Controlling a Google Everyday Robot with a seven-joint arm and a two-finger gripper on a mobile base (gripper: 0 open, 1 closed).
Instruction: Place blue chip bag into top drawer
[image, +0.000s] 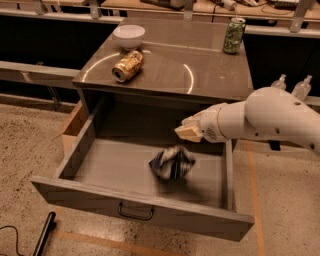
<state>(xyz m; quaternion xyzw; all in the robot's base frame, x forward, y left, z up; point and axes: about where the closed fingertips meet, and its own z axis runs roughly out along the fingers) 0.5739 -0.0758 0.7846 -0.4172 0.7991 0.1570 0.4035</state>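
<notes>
1. The cabinet top (200, 65) sits above and behind the gripper (189, 132). Its front edge hangs just over the gripper. We judge that a straight lift risks a knock there, so the way out is outward, toward the drawer's front, before rising.
2. The drawer (75, 155) stands pulled wide open below the gripper. Its floor is bare but for the bag, so there is plenty of room inside. The front panel, with its handle (135, 212), is well apart from the gripper.
3. The arm (270, 117) reaches in sideways over one drawer wall, which runs just beneath the wrist. That wall is the closest edge to mind, so we would keep the wrist at its present height while backing away.
4. The blue chip bag (171, 162) is inside the drawer, below the gripper and a little toward the front panel. It is clearly apart from the gripper. It looks smeared, so we cannot tell whether it lies settled.
5. The gripper hovers over the drawer and carries nothing we can see. We cannot tell whether it is spread or pressed together.
6. The bowl (129, 36), gold can (127, 66) and green can (233, 36) sit on the cabinet top, well above and clear of any exit path.
</notes>
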